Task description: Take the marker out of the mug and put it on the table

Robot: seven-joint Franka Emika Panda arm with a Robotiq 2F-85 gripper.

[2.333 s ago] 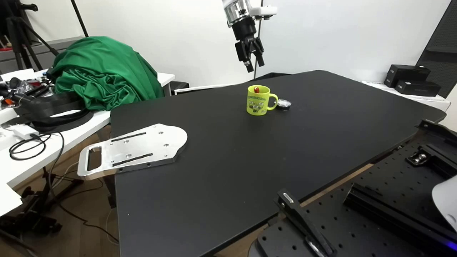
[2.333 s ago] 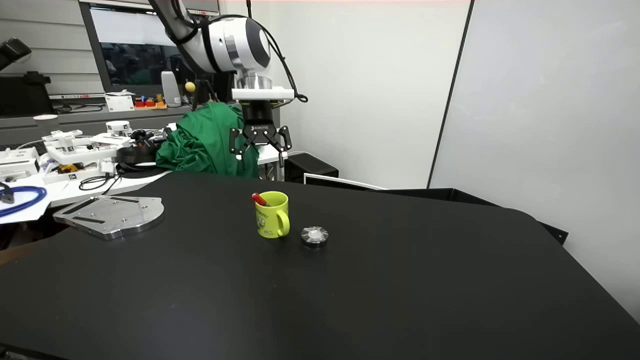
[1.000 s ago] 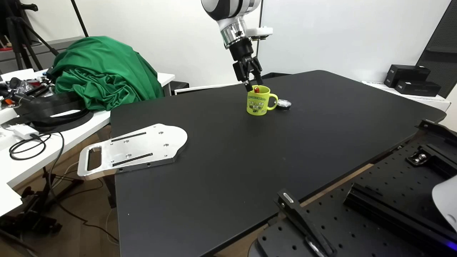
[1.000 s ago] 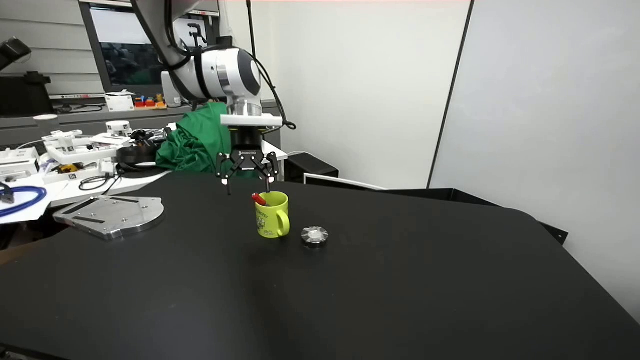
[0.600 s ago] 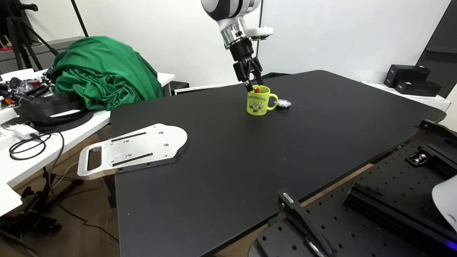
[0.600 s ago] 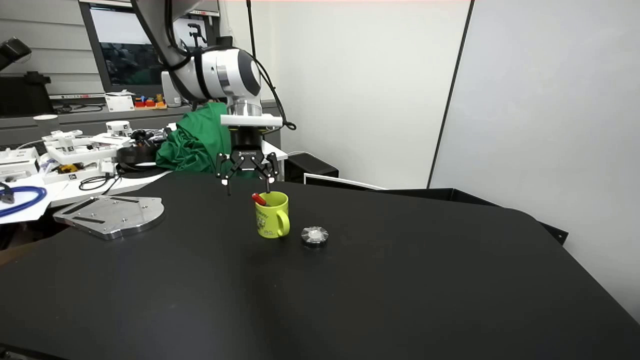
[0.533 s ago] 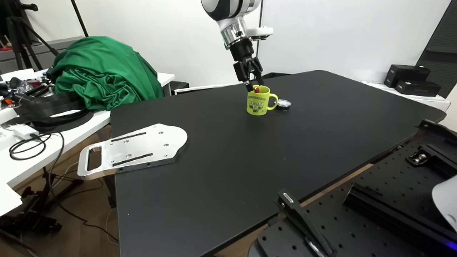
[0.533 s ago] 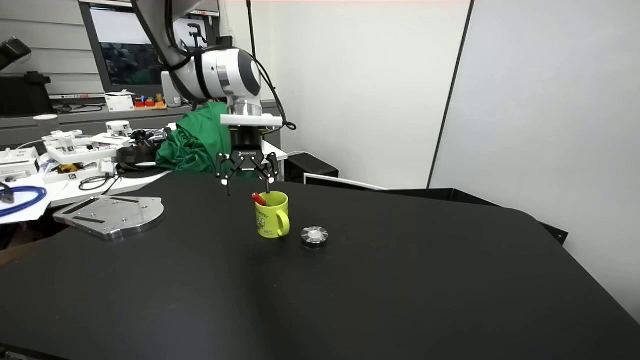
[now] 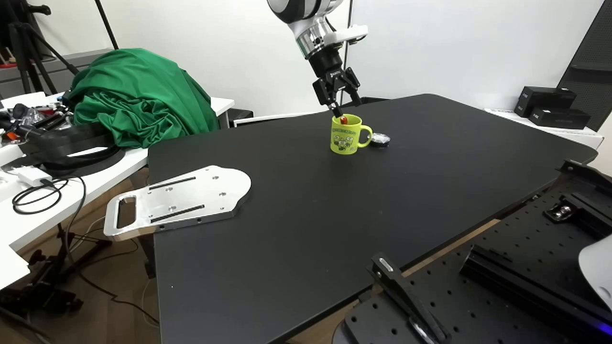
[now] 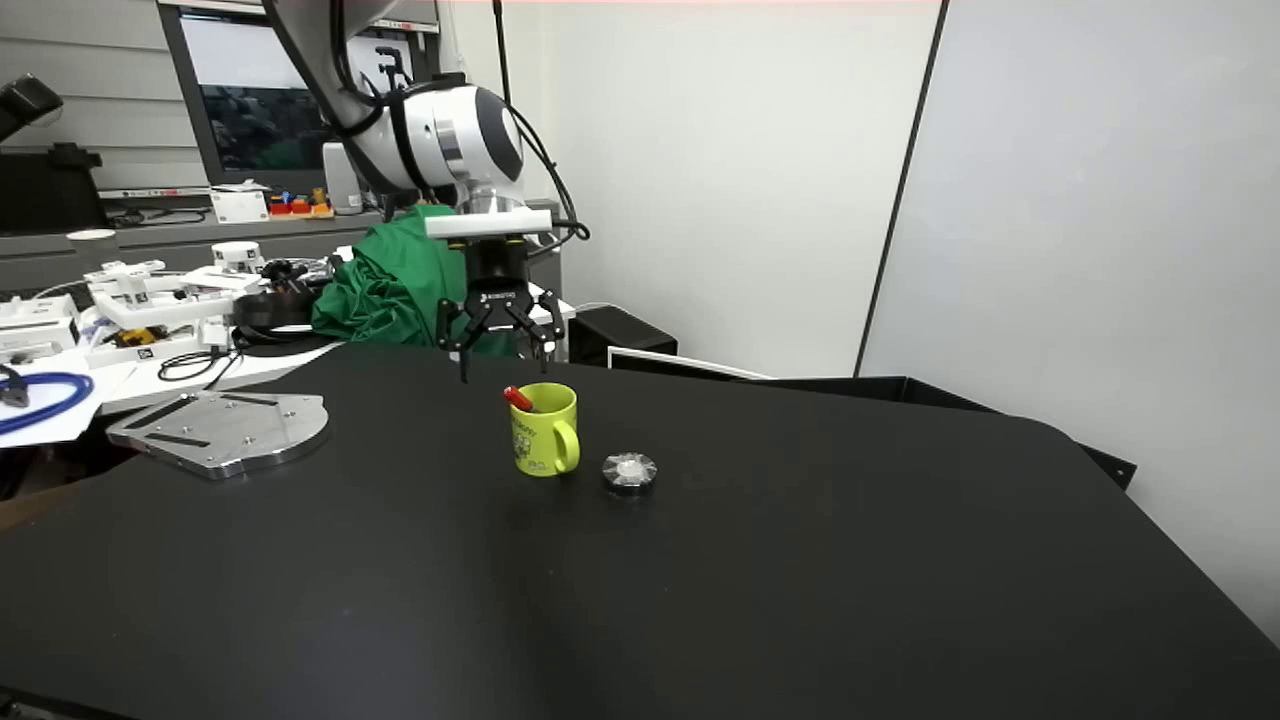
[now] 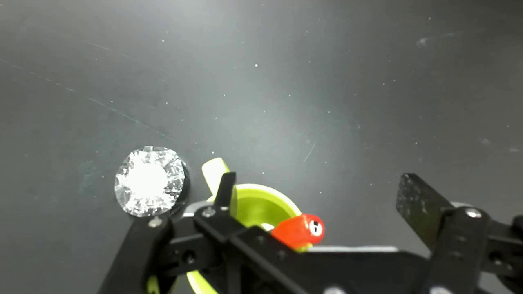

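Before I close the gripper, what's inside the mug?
A marker leans in the mug, red end sticking out past the rim. Its lower part is hidden by the mug's wall in both exterior views; in the wrist view, the gripper covers much of the inside.

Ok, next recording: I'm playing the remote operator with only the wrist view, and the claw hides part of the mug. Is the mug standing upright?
Observer: Yes. In both exterior views the mug stands upright on the black table.
Operator: One side of the claw overlaps the mug in my picture. Is it down inside?
Observer: No. In an exterior view the whole claw shows higher than the mug's rim, with a gap between.
Operator: Anything on the table outside my picture?
Observer: Yes, in an exterior view a silver metal plate lies there, one end reaching past the table's edge.
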